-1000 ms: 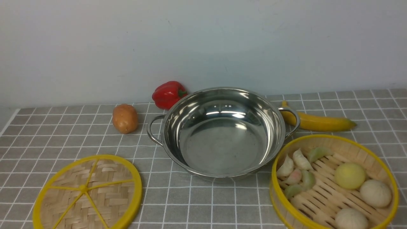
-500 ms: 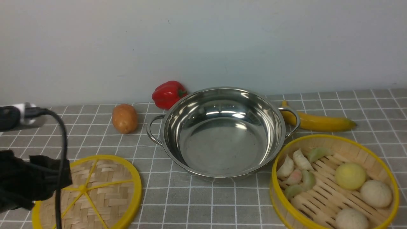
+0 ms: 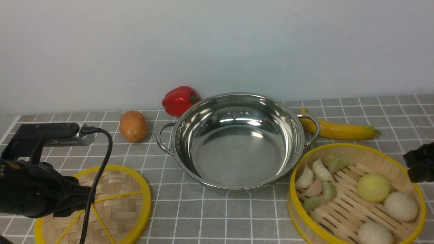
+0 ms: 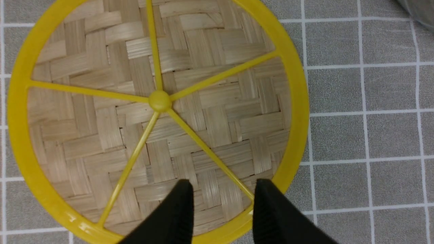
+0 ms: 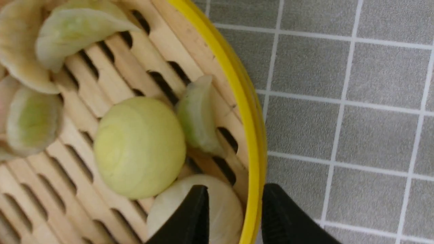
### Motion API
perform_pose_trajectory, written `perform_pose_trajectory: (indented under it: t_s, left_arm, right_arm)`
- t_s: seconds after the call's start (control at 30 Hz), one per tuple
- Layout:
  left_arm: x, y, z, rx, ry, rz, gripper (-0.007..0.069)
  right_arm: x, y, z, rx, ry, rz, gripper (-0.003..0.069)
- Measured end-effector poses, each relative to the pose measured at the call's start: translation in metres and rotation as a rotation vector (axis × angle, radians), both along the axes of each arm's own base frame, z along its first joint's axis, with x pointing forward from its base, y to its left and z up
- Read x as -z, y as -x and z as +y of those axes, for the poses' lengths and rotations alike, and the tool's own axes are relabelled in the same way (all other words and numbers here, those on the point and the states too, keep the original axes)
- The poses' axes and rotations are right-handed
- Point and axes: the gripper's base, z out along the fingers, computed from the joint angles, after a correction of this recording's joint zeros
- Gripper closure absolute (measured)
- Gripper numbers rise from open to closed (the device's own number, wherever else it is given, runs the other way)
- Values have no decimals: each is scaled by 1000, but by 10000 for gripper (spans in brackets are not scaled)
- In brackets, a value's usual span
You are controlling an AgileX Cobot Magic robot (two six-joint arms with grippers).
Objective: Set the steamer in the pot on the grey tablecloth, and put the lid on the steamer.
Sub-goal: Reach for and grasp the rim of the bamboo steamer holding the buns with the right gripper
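Observation:
The shiny pot [image 3: 237, 149] stands empty in the middle of the grey tablecloth [image 3: 217, 217]. The woven lid [image 3: 115, 203] lies flat at the front left. My left gripper [image 4: 223, 184] hangs open over the lid [image 4: 203, 101], its fingertips above the weave just inside the yellow rim. The steamer [image 3: 339, 146] sits at the front right, beside the pot. My right gripper [image 5: 234, 188] is open and straddles the steamer's yellow rim [image 5: 237, 88]: one finger over a bun inside, the other over the cloth outside. In the front view only its black tip [image 3: 418, 162] shows.
Buns [image 3: 373, 187] and dumplings [image 3: 318, 171] fill the steamer. Behind the pot lie a red pepper [image 3: 179, 100], a potato [image 3: 133, 126] and a banana [image 3: 339, 130], with a white wall close behind. The left arm's cable [image 3: 98, 162] hangs over the lid.
My left arm has come in from the left and now reaches over the lid. My right gripper has just appeared at the right edge above the steamer's rim.

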Motion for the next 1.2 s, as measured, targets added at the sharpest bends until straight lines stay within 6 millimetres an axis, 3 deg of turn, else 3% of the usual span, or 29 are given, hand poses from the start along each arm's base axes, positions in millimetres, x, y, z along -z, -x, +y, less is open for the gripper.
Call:
perform_pose_trajectory:
  t_s: [0.4,0.53,0.67,0.8,0.97,1.13,1.2]
  left_arm:
    - [0,-1,0,-2,-1,-6,382]
    - [0,-1,0,-2,-1,-7,382]
    - [-1,-2,0,-5,-4,-21,382]
    - [-1,-2,1,-6,-4,-22,382]
    - [-1,-2,1,-6,-4,-22,382]
    - [-1,-2,1,-6,-4,-22,382]
    - [-1,-2,1,-6,-4,-24,382]
  right_arm:
    - [34,-20,-4,26,19,-5,419]
    - [46,-23,-4,30,14,27,464]
    - [48,-23,-5,20,25,45,584]
    - [47,-18,-6,34,27,96,584]
    - [35,-4,-7,32,52,189,584]
    - [7,17,-10,11,102,233,584]
    - [-18,25,-8,16,95,209,584]
